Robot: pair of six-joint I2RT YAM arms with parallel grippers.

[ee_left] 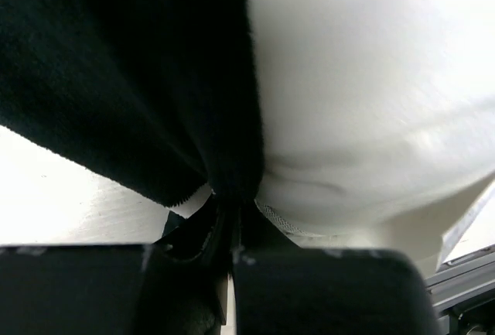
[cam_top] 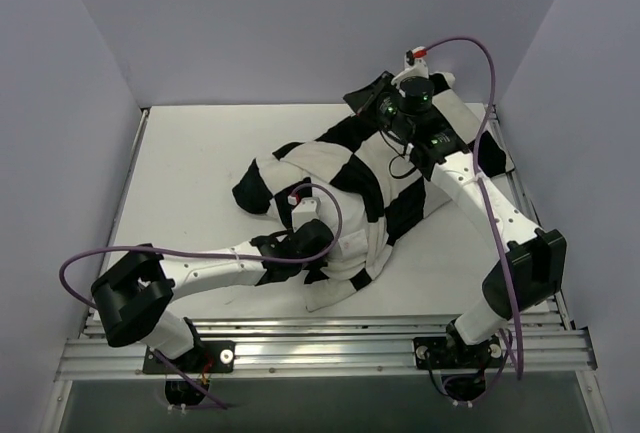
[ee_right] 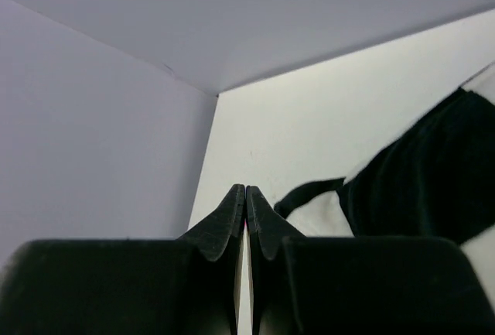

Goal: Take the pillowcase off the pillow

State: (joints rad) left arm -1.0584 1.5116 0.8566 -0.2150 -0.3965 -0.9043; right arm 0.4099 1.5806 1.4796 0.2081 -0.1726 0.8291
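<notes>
Pillowcase [cam_top: 352, 168] lying diagonally: left claw [ee_left: 232, 210] clamped on its near end, right claw [ee_right: 246, 196] closed on nothing just beside its far end

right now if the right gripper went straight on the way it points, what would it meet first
Probably the purple wall, though depth is unclear; the pillowcase lies to one side.
</notes>
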